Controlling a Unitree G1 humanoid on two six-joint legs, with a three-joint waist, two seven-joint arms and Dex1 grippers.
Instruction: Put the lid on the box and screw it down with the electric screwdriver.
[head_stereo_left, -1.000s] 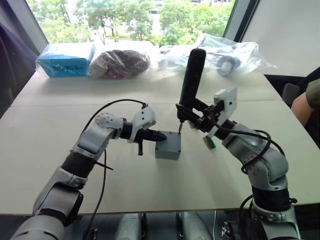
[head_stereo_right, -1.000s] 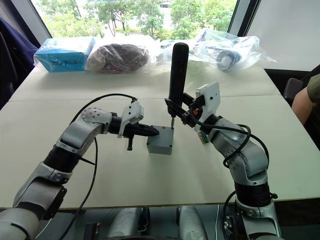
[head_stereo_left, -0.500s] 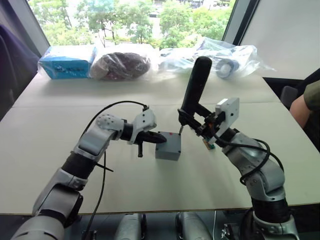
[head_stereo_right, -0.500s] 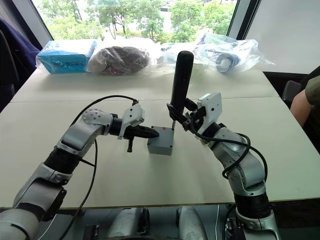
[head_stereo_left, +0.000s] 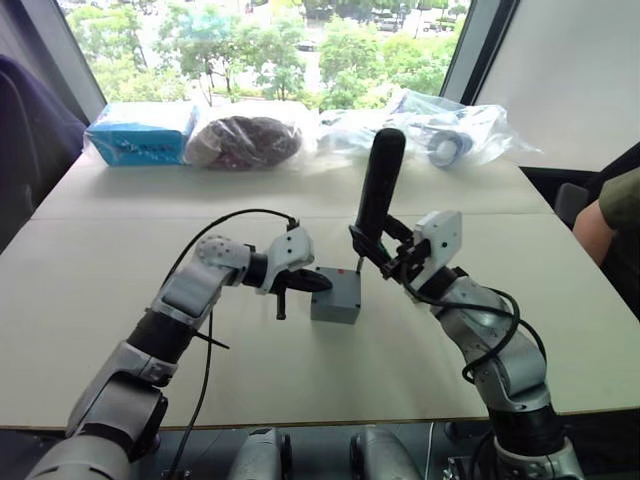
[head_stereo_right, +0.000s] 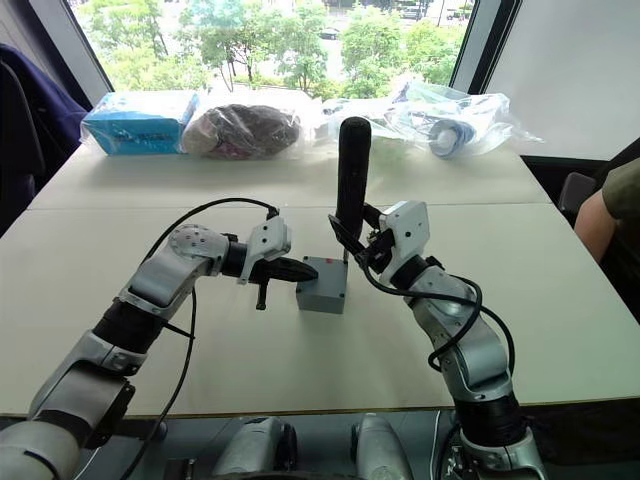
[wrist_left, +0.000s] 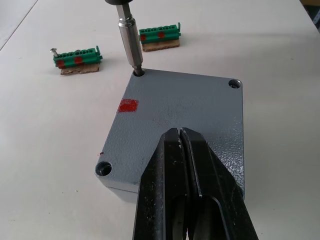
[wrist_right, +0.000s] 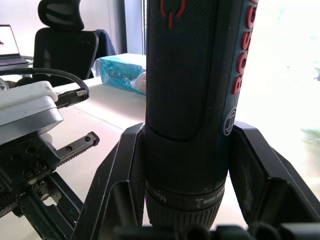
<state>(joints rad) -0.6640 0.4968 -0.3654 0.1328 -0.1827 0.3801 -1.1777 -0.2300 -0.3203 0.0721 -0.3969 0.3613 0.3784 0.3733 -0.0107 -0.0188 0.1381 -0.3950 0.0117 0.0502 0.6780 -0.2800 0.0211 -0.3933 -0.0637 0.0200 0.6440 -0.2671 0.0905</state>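
Here the left jaws, closed and empty, press the lid; right jaws grip the electric screwdriver.

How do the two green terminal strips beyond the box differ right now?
The nearer green strip carries a loose screw on one end; the farther green strip shows none. The nearer one lies off to the side of the screwdriver bit, the farther one just behind it. Both sit on brown backing with red marks, on the table.

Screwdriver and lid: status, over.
Right gripper shut on electric screwdriver, bit seated in a lid corner hole. Left gripper shut, pressing the lid onto the box. Nothing blocking.
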